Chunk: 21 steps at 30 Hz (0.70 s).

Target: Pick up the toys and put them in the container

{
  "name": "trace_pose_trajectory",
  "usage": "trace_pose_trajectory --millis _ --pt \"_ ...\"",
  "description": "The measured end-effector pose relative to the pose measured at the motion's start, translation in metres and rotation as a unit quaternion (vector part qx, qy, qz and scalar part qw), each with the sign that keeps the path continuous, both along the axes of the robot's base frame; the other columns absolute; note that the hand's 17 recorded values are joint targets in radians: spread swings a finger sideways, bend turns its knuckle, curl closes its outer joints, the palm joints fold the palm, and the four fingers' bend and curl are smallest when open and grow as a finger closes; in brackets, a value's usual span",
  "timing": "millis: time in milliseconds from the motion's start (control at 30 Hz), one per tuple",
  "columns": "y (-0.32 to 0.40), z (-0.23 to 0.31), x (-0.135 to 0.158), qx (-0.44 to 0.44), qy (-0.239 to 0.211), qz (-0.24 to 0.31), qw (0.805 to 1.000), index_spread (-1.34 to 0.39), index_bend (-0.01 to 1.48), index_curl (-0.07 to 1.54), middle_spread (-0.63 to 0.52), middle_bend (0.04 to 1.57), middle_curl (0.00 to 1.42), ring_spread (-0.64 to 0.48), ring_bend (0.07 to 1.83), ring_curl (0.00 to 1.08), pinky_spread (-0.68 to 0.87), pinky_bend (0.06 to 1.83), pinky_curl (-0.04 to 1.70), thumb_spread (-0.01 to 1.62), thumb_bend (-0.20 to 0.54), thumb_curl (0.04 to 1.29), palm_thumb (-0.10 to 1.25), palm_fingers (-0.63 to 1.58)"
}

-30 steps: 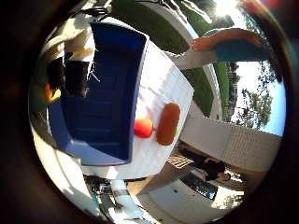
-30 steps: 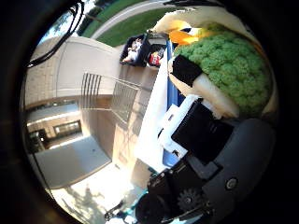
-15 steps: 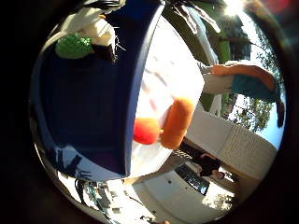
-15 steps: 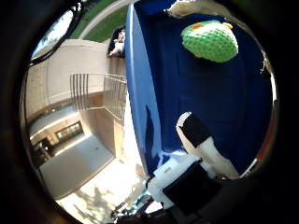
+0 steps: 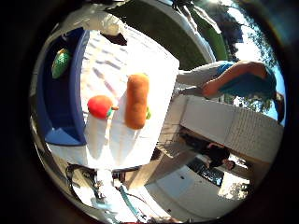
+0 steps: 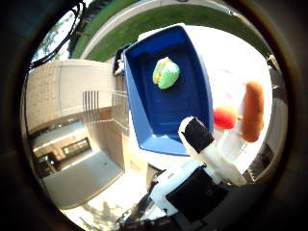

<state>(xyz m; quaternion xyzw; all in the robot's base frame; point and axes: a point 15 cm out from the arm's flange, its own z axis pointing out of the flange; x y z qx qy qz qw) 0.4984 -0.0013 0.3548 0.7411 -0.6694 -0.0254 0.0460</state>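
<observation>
A blue container (image 6: 140, 115) stands on a white table (image 5: 117, 61). A green knobbly toy (image 6: 166, 72) lies inside it, away from my hand. A red toy (image 6: 224, 117) and a long orange toy (image 6: 252, 109) lie side by side on the table next to the container. In the little finger side view a small green piece (image 5: 149, 114) shows just behind the orange toy. My right hand (image 6: 207, 154) is above the table near the container's corner. One finger (image 6: 195, 132) reaches out straight and holds nothing.
The table's edge (image 5: 140, 166) drops off close to the red and orange toys. A pale building with a railing (image 6: 96, 101) and a grass strip (image 6: 164, 19) lie beyond the table.
The green toy was close against my palm, then lay in the container. The hand has since drawn back and up, so the container and table look smaller.
</observation>
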Motion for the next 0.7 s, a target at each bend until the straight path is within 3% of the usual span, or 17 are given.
trace_pose_trajectory --millis 167,400,700 --pt "-0.072 -0.019 0.017 -0.007 -0.025 -0.085 0.996 -0.08 0.14 0.18 0.17 0.2 0.35 0.33 0.57 0.33 0.5 0.76 0.42 1.18 -0.032 0.33 0.58 0.11" --pt "-0.116 -0.095 0.02 -0.011 -0.041 -0.192 0.981 -0.01 0.13 0.18 0.18 0.19 0.35 0.34 0.6 0.34 0.51 0.78 0.4 1.19 -0.031 0.33 0.55 0.13" --pt "-0.112 -0.167 0.002 -0.011 0.002 -0.233 0.972 0.05 0.14 0.18 0.19 0.2 0.37 0.34 0.62 0.33 0.52 0.82 0.38 1.19 -0.032 0.32 0.5 0.15"
